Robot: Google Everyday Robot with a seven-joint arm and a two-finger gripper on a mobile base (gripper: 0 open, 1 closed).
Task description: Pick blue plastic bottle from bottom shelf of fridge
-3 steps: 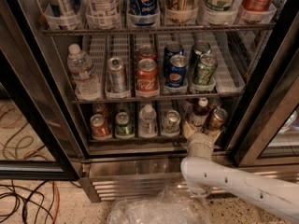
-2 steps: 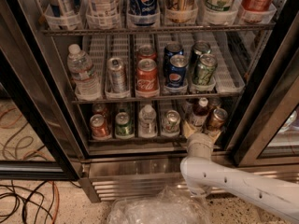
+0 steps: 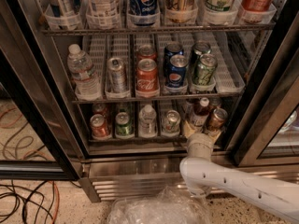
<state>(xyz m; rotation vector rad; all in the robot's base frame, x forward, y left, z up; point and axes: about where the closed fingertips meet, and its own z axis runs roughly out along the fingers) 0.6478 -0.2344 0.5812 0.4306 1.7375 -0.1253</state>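
Observation:
The fridge (image 3: 261, 78) stands open in front of me. On its bottom shelf (image 3: 135, 138), at the right, stands the blue plastic bottle (image 3: 201, 112), small and upright, with a white cap and dark reddish-brown contents. My gripper (image 3: 200, 130) is inside the bottom shelf at the foot of this bottle, at the end of my white arm (image 3: 233, 185), which reaches in from the lower right. The gripper's wrist hides the bottle's base.
A copper-brown can (image 3: 217, 119) stands right beside the bottle. To its left on the shelf are a silver can (image 3: 171, 121), a small clear water bottle (image 3: 147, 120), a green can (image 3: 123, 124) and a red can (image 3: 99, 126). A clear plastic bag (image 3: 159, 209) and cables (image 3: 23, 199) lie on the floor.

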